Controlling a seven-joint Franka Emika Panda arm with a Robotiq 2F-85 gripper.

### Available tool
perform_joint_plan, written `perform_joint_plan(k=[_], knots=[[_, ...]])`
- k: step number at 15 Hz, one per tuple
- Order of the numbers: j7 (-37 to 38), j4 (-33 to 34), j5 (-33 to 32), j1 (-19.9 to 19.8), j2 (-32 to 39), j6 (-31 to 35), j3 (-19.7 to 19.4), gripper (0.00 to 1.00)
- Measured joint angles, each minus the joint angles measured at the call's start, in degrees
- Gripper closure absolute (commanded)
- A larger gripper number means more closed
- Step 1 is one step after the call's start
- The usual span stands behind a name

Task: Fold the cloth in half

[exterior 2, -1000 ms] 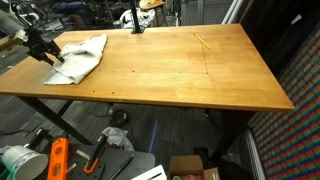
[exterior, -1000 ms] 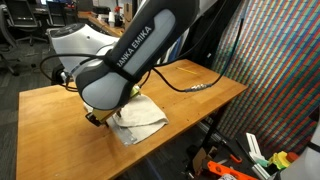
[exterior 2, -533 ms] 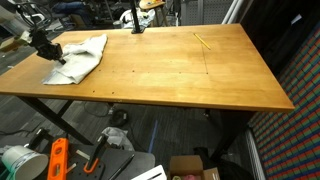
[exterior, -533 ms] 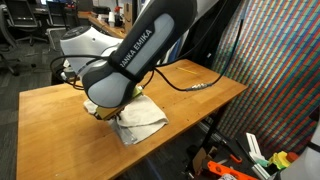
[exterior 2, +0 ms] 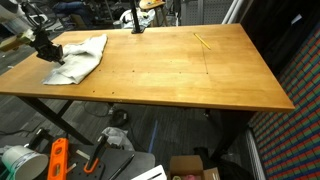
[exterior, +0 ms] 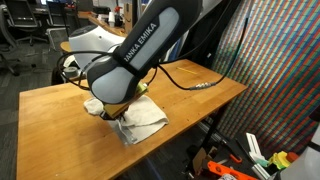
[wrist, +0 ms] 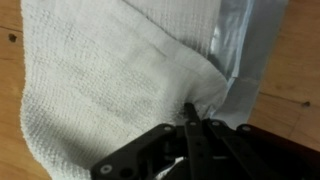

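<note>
Fingers (wrist: 196, 136) are together, tips pinched on a small pucker of the cloth (wrist: 100, 70). The wrist cam shows the weave bunching into creases right at the tips, no gap btwn them. So they're clamped on the cloth, at a fold/edge line, not mid-sheet.

From the tips, most of the cloth spreads ahead & off to the picture's left, flat-ish, off-white, coarse weave. Just right of the tips a ridge runs away from them w/ a smoother greyish band beside it; can't tell if that's a lower layer or shadow. Bare wood of the table (wrist: 295, 90) shows past that band, plus a sliver beyond the cloth's far left edge.

In an exterior view the fingers (exterior 2: 48, 50) sit low at the end of the cloth (exterior 2: 84, 55) nearest a table corner, touching fabric. The rest lies rumpled away from them toward the middle of the table (exterior 2: 180, 70). A thin yellow stick (exterior 2: 203, 41) lies well apart from the fingers, over on the far part of the table.

In an exterior view the arm (exterior: 135, 55) blocks the fingers almost fully. The cloth (exterior: 142, 122) pokes out just beside them, crumpled in layers on the table (exterior: 50, 110). A black cable (exterior: 190, 86) trails over the wood behind the arm, apart from the cloth.
</note>
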Motion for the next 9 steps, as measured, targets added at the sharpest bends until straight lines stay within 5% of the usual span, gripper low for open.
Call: perform_joint_plan(k=[9], knots=[[-9.5, -9.5, 1.0, -1.8, -6.0, 3.0, 3.0, 0.99]])
